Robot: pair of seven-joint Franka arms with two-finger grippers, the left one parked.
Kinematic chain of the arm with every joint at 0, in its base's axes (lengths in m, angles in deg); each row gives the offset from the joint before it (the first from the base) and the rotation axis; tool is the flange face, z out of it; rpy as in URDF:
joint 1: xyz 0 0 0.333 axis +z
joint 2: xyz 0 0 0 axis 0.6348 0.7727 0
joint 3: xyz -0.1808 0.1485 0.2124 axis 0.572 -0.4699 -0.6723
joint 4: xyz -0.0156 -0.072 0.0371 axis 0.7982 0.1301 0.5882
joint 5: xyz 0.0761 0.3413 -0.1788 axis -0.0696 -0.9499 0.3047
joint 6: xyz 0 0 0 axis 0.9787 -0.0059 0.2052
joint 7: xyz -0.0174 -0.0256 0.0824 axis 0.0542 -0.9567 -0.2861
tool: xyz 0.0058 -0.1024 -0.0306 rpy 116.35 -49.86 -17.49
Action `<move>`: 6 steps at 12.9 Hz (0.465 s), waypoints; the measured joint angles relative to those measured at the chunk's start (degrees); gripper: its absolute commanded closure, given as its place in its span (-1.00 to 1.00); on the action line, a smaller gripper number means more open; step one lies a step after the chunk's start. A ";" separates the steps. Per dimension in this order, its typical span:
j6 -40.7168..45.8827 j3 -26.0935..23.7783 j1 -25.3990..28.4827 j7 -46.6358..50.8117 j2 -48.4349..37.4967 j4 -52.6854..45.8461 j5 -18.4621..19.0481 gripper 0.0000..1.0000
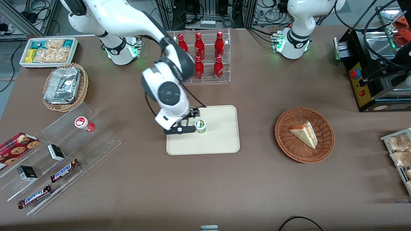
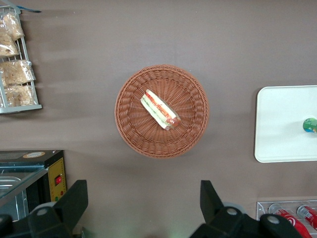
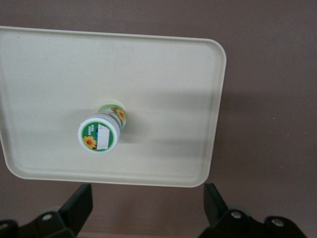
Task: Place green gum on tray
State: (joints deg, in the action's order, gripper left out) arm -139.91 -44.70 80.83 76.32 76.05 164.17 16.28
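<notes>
The green gum stands upright on the beige tray, near the tray's middle. It has a light green body and a white lid with a green and orange mark. My gripper hangs beside and well above the gum, over the tray's edge toward the working arm's end. Its fingers are spread wide, open, with nothing between them and not touching the canister.
A red canister sits on the clear stepped stand with chocolate bars, toward the working arm's end. A rack of red bottles stands farther from the camera than the tray. A wicker basket with a sandwich lies toward the parked arm's end.
</notes>
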 measured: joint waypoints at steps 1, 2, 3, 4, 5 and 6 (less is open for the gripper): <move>2.25 0.04 -1.42 -2.67 -1.30 -0.04 0.00 -1.00; 4.13 0.09 -2.87 -4.84 -2.50 -0.05 0.00 -1.00; 5.81 0.13 -4.36 -6.71 -3.62 -0.05 0.00 -1.00; 7.58 0.15 -5.95 -8.90 -4.70 -0.06 0.00 -1.00; 9.32 0.20 -7.65 -11.61 -5.64 -0.05 0.00 -1.00; 10.71 0.26 -9.77 -14.64 -6.46 -0.04 0.00 -1.00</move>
State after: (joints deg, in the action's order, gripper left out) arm -129.20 -44.44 71.07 61.68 69.59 164.13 16.28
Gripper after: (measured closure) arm 0.000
